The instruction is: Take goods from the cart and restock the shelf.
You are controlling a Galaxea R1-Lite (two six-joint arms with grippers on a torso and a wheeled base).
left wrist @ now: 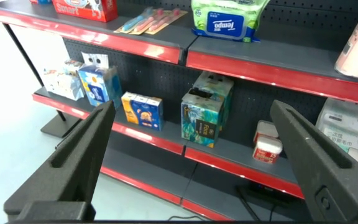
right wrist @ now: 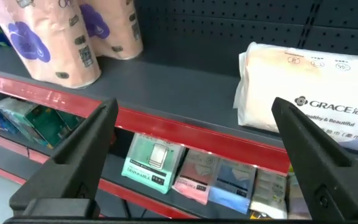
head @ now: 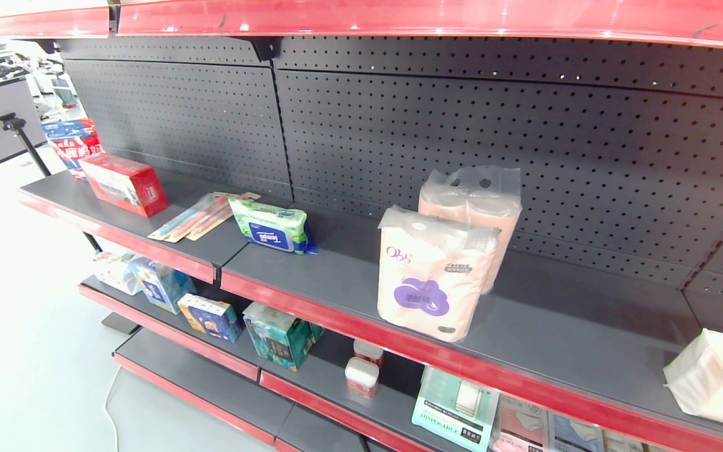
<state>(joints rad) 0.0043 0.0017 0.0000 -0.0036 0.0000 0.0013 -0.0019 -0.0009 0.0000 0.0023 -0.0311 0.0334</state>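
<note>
Pink tissue pack [head: 432, 276], purple-printed label, on grey shelf [head: 562, 314]

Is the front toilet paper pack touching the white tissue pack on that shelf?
Apart. The head view shows bare shelf between the front toilet paper pack and the white tissue pack.

I saw the upper shelf [head: 336, 270] carrying, from my left, a red box [head: 124, 184], toothbrush packs [head: 201, 215], a wet-wipes pack [head: 272, 226], two toilet-roll packs [head: 430, 282] standing one just behind the other, and a white tissue pack [head: 716, 376] far right. The lower shelf [head: 198, 347] held small boxes [head: 211, 317] and two small jars [head: 361, 376].
</note>
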